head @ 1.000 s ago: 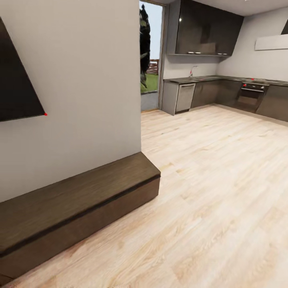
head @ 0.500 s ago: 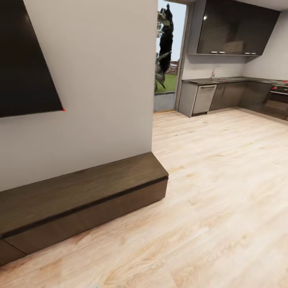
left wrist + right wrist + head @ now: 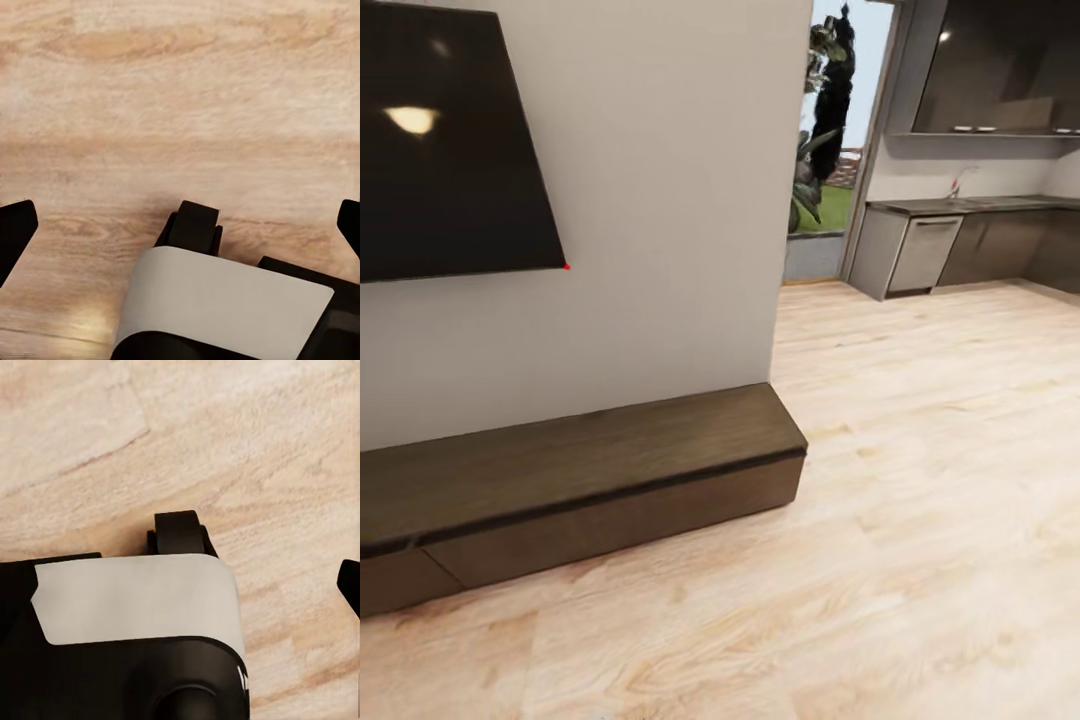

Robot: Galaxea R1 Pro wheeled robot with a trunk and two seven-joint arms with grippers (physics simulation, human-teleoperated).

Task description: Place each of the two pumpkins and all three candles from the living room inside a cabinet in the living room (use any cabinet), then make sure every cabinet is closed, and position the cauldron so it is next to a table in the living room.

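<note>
My left pincer (image 3: 180, 225) hangs with fingers apart over the wooden floor (image 3: 920, 520); the cabinet (image 3: 580, 480) sits shut against the wall, its stiff handle-less fronts likely needing an edge pull.

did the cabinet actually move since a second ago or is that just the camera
No. The cabinet stays flush against the wall; both slid right together, so the camera turned.

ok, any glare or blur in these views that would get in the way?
Head view: a bright lamp glint on the black wall screen, daylight washing out the doorway, and the cabinet stays crisp. Left and right wrist views: wood floor, slightly soft, with a bright glare patch at the lower left of the left view only.
</note>
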